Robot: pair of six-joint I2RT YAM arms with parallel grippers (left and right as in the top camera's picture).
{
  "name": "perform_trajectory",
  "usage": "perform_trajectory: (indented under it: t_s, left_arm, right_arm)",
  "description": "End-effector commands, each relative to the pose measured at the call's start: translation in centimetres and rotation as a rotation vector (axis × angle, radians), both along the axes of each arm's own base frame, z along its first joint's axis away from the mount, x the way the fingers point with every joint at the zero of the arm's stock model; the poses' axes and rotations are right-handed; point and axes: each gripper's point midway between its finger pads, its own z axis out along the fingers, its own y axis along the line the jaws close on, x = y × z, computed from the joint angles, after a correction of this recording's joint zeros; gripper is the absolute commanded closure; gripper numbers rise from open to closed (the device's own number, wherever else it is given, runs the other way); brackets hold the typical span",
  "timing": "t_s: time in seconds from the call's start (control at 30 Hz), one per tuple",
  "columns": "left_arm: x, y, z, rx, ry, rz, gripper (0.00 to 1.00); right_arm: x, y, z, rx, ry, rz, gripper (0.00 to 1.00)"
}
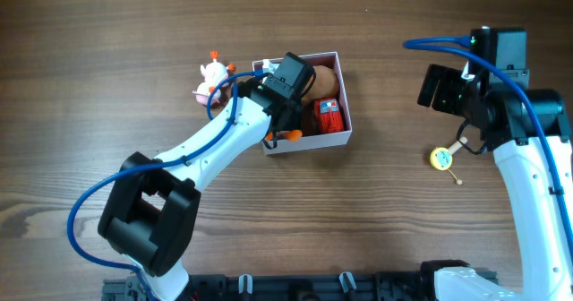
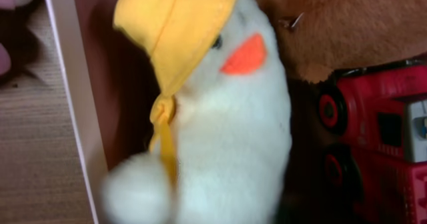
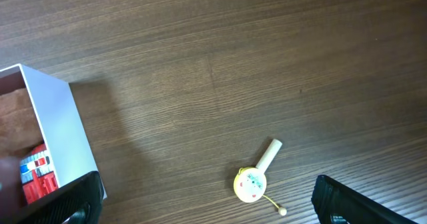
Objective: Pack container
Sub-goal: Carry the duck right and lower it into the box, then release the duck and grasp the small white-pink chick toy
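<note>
Yellow rattle lies on the table near the right edge, closest to me. Its stick points away and to the right. My right gripper hangs just past it, jaws spread wide with nothing in them. My right arm is much nearer to it than my left. Farther off, near the middle of the table, sits the container. My left gripper is down inside it, over the white duck. I cannot tell if those jaws are squeezing it. A pink toy sits just outside the container's left wall.
</note>
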Motion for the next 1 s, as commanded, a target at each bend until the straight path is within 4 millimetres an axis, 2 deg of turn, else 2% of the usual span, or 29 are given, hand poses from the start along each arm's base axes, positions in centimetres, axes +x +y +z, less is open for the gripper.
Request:
perform_trajectory:
  t_s: [0.0,0.13,0.37,0.47,0.53,0.6,0.67,0.73,0.87,0.97]
  left_arm:
    - [0.3,0.0,0.3,-0.001,-0.008,0.003,0.32]
    - [0.6,-0.9,1.3,-0.053,-0.030,-0.008,0.31]
    - [1.9,-1.8,6.2,-0.131,-0.145,-0.010,0.35]
    - [2.3,-0.8,9.1,-0.129,-0.226,0.015,0.39]
    - [2.7,0.7,11.2,-0.106,-0.293,0.055,0.38]
    - [3.0,3.4,13.1,-0.067,-0.346,0.118,0.36]
    - [3.2,6.7,13.9,-0.031,-0.352,0.189,0.33]
    - [3.7,10.6,13.5,0.004,-0.325,0.277,0.33]
    - [5.7,16.1,12.0,0.012,-0.296,0.410,0.33]
    - [7.8,17.0,10.0,-0.028,-0.260,0.289,0.32]
  right_arm:
    - [0.0,-0.1,-0.3,0.009,0.004,-0.014,0.00]
    - [0.0,-0.1,-0.3,0.009,0.004,-0.014,0.00]
    - [0.0,-0.1,-0.3,0.009,0.004,-0.014,0.00]
    - [0.0,-0.1,-0.3,0.009,0.004,-0.014,0.01]
    - [0.0,-0.1,-0.3,0.009,0.004,-0.014,0.00]
    - [0.0,-0.1,-0.3,0.009,0.004,-0.014,0.00]
    - [0.0,-0.1,-0.3,0.009,0.004,-0.014,0.00]
    - [0.0,-0.1,-0.3,0.009,0.004,-0.014,0.00]
    - [0.0,-0.1,-0.3,0.009,0.004,-0.014,0.00]
    - [0.0,-0.1,-0.3,0.009,0.004,-0.014,0.00]
